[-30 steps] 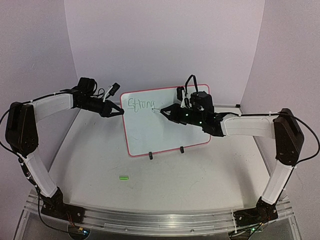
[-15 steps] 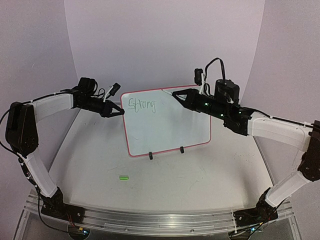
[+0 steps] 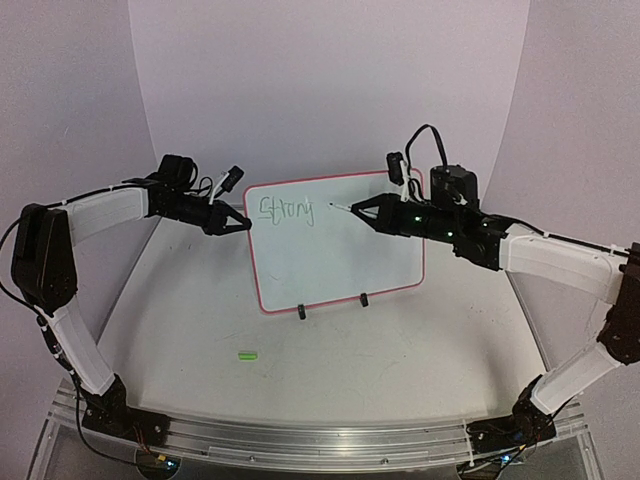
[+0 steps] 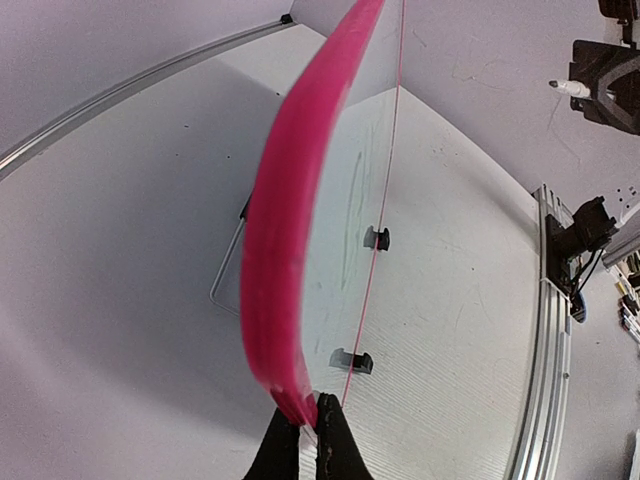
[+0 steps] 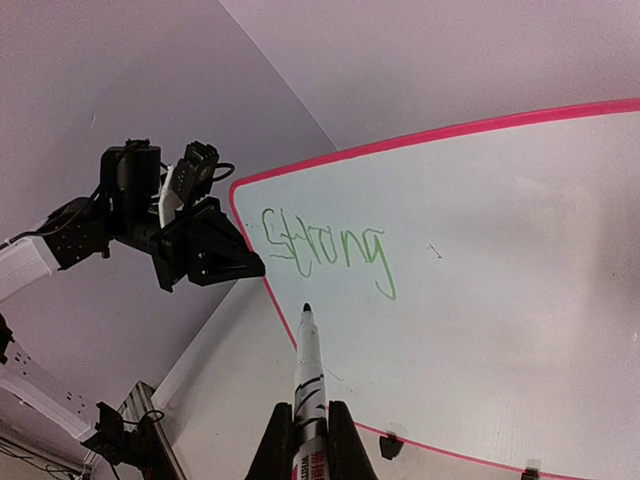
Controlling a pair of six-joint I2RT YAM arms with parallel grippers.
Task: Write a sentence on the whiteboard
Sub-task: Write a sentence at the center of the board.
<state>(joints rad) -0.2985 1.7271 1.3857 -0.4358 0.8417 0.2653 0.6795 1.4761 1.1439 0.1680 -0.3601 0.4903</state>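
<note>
Left end effector point(image 4: 308, 432) clamped on whiteboard point(image 3: 340, 255) edge; right end effector point(image 5: 308, 428) grips marker point(image 5: 309, 365) (green "Strong" point(image 5: 325, 250) written), tip off board.

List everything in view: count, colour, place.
whiteboard: 1, white with pink-red frame, upright mid-table, green "Strong" written top left
clip feet: 2, black, at the board's bottom edge
marker: 1, white with dark tip, in the right claw
small green piece: 1, green, on the table in front of the board
table: 1, white
left claw: 1, black, shut on the board's left edge
right claw: 1, black, shut on the marker
</note>
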